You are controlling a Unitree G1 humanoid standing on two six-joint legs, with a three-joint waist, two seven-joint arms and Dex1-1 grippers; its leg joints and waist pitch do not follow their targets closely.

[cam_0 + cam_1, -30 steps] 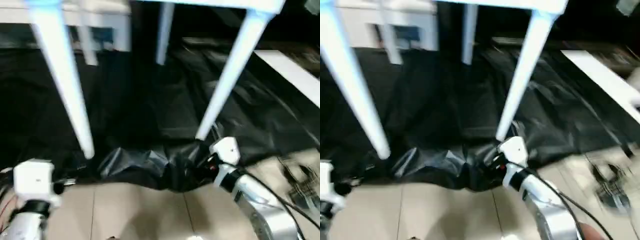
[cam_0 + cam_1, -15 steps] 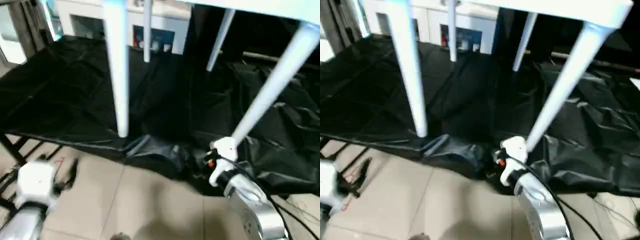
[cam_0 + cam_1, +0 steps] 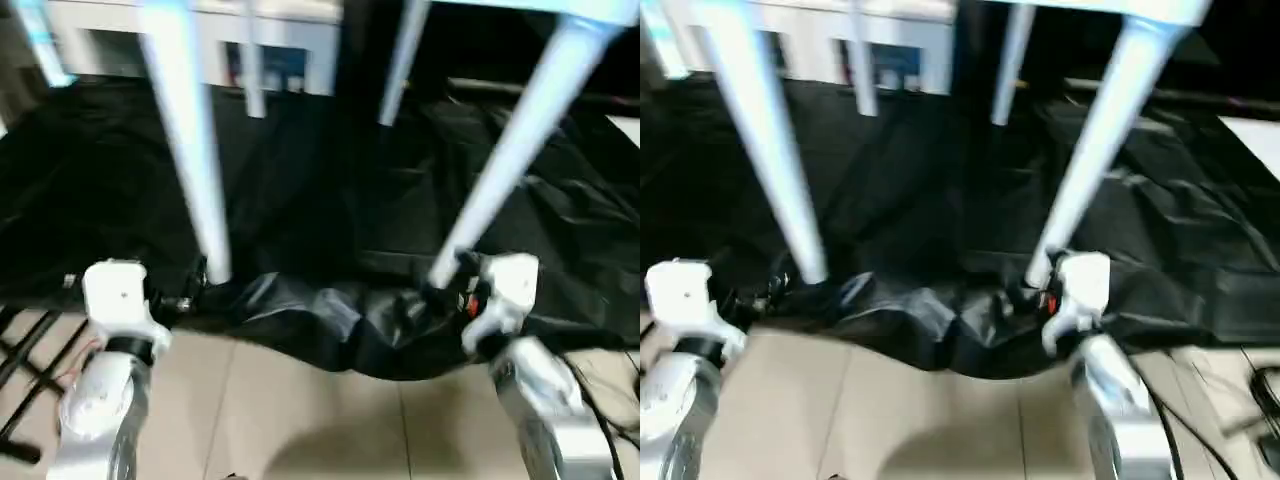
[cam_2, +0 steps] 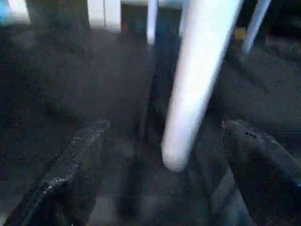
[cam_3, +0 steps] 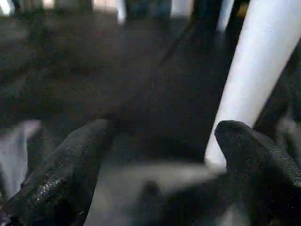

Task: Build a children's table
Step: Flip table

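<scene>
We are looking down at the children's table, which is standing upright on its four white legs over a crumpled black sheet [image 3: 330, 210] spread over a raised work surface. Its tabletop [image 3: 1110, 8] is showing as a white edge along the upper border of the head views. The front left leg [image 3: 190, 150] is coming down to rest on the sheet near its front edge, and the front right leg [image 3: 510, 150] is slanting down to the sheet further right. The two back legs [image 3: 400, 60] are standing farther away, with a white cabinet [image 3: 290, 40] behind them.

Our left gripper [image 4: 164, 188] is hovering at the foot of the front left leg. Its two black fingers [image 4: 70, 179] are spread wide, and in the left wrist view the leg's rounded tip is sitting between them with a gap on each side, so they are not gripping it.

Our right gripper [image 5: 160, 174] is reaching toward the foot of the front right leg. Its fingers [image 5: 66, 169] are also spread wide and holding nothing. The leg is standing just beside one finger; we cannot tell whether they are touching.

Nearer to us, beige floor tiles [image 3: 300, 420] are lying in front of the sheet, under our silver forearms.
</scene>
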